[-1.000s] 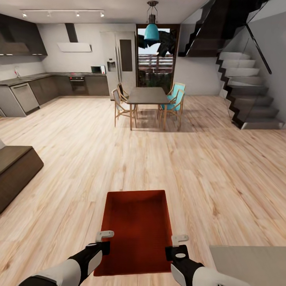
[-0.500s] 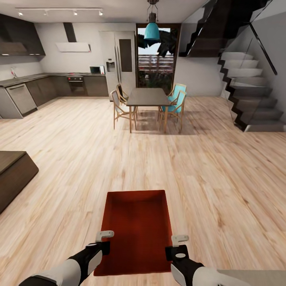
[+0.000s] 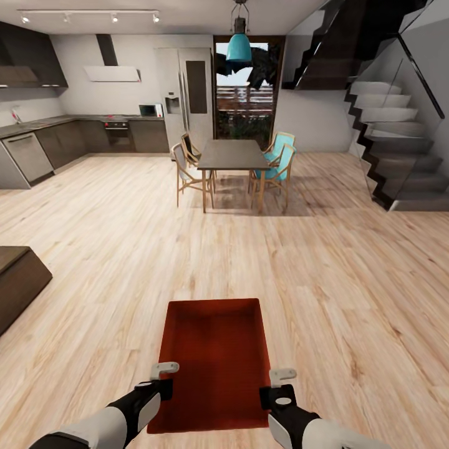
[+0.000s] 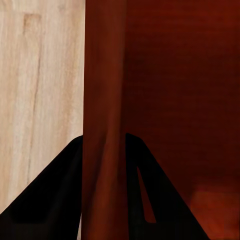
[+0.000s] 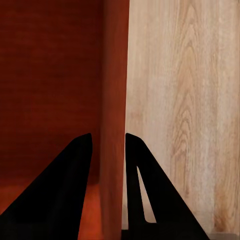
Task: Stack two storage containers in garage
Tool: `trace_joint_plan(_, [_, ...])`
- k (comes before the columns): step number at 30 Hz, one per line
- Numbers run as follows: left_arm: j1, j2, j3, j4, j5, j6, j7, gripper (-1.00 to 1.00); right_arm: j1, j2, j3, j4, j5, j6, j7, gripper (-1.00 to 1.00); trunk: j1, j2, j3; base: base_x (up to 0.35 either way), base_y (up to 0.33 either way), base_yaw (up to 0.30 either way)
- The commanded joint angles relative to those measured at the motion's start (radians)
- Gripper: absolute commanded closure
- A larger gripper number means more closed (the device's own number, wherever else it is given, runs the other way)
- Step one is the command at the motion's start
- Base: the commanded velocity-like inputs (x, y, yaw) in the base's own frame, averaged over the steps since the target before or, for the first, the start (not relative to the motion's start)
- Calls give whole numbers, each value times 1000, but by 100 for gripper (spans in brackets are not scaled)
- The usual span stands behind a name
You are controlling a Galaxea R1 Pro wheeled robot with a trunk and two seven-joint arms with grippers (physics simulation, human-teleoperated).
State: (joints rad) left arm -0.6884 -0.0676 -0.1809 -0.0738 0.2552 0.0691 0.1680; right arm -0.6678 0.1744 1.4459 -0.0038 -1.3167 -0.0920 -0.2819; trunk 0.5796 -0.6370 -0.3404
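Wood floor (image 3: 349, 293), dining set (image 3: 232, 163) at 12 | bin (image 3: 214, 362) carried (open-top) | left gripper (image 4: 104, 150) pinching its wall | right gripper (image 5: 109, 147) likewise

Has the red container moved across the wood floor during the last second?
Yes. The storage container, held between the left gripper and right gripper, travelled forward: the dark bench slid back leftward and the dining table looms nearer.

support: light wood-plank floor (image 3: 324, 274); on it: dining table (image 3: 232, 153); chairs (image 3: 276, 163); stairs (image 3: 399, 156)
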Motion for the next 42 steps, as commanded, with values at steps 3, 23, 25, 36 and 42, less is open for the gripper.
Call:
trace_joint_plan(3, [0,11,72,-1,36,8,13,100,-1,0,-9,-2,7,-25,-14,100,1,-1,-1,323,0,0])
trace_joint_plan(23, [0,11,72,-1,36,8,13,100,-1,0,-9,-2,7,-25,-14,100,1,-1,-1,323,0,0])
trace_joint_plan(25, [0,11,72,-1,36,8,13,100,-1,0,-9,-2,7,-25,-14,100,1,-1,-1,323,0,0])
trace_joint_plan(36, [0,11,72,0,36,8,13,100,0,0,-9,-2,5,-25,-14,100,1,-1,-1,323,0,-4])
trace_joint_plan(42, [0,11,72,-1,36,8,13,100,0,0,-9,-2,5,-25,-14,100,1,-1,-1,323,0,-167])
